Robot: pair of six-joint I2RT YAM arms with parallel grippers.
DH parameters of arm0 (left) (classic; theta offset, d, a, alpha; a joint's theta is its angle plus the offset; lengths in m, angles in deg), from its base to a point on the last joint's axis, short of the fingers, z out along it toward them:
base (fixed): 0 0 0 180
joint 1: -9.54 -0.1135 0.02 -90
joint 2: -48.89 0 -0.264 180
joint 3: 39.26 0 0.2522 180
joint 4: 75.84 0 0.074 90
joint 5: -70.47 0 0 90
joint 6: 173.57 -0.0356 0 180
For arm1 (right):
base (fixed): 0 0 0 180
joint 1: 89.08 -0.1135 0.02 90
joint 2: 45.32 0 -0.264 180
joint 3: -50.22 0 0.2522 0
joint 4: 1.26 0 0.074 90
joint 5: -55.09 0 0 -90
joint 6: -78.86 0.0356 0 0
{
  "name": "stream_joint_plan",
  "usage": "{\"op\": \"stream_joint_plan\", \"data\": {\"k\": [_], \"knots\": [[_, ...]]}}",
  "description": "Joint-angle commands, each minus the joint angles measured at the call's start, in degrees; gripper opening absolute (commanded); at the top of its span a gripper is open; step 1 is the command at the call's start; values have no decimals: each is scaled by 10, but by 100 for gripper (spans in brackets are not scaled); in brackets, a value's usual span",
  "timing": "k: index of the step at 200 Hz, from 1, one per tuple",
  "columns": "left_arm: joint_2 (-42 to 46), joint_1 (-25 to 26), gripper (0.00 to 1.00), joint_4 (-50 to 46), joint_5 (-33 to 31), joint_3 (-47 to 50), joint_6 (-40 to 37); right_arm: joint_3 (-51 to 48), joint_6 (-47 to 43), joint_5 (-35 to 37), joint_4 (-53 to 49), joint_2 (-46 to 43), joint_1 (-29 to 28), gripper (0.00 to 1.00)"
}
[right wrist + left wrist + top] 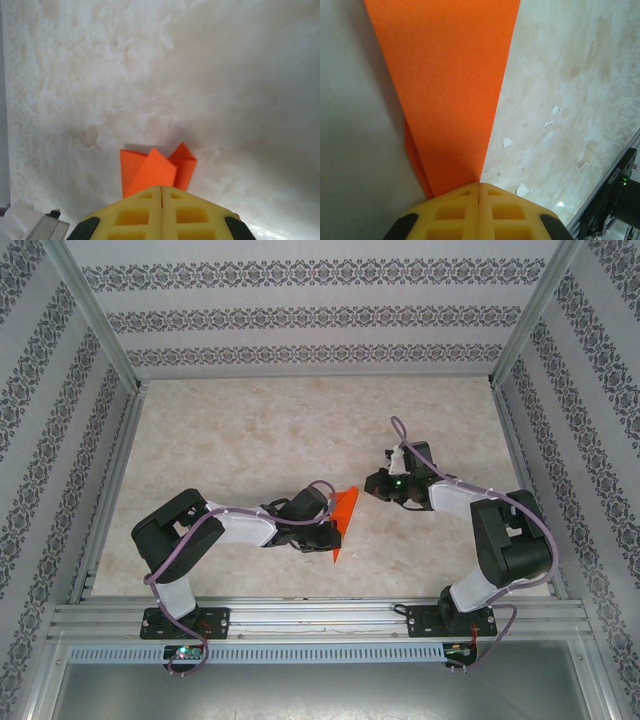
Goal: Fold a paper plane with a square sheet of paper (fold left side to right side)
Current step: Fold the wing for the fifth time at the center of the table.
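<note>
Pinch on paper plane (455, 90) holds its crease firm.
My left gripper (479, 186) is clamped on it; right gripper (161, 189) closed, empty, just beside.

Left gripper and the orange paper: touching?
Touching. In the left wrist view, the orange paper runs straight into the shut tips of the left gripper, with no gap between them.

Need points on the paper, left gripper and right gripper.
paper (344, 520), top view, middle of the orange sheet.
left gripper (479, 185), left wrist view, seam between the shut yellow fingertips.
right gripper (161, 188), right wrist view, seam between the shut yellow fingertips.
</note>
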Motion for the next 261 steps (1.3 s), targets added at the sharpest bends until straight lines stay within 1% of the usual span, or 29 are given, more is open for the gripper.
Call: {"op": "stream_joint_plan", "data": {"k": [1, 28, 62, 91, 141, 221, 261], "knots": [[-24, -3, 0, -93, -14, 35, 4, -13, 17, -9, 24, 8, -35, 0], [-23, -3, 0, -92, -15, 36, 4, -6, 23, 7, 34, 35, -69, 0], [-23, -3, 0, -93, -17, 38, 7, 15, -2, 35, 14, 70, -69, 0], [-28, -3, 0, -106, -19, 29, 7, 32, -18, 32, 8, 101, -52, 0], [-35, -3, 0, -119, -19, 20, 4, 53, -31, 20, -1, 125, -19, 0], [-40, -2, 0, -115, -13, 19, 5, 111, -44, 8, -22, 176, 15, 0], [-40, -2, 0, -113, -13, 19, 5, 130, -49, 0, -29, 187, 29, 0]]}}
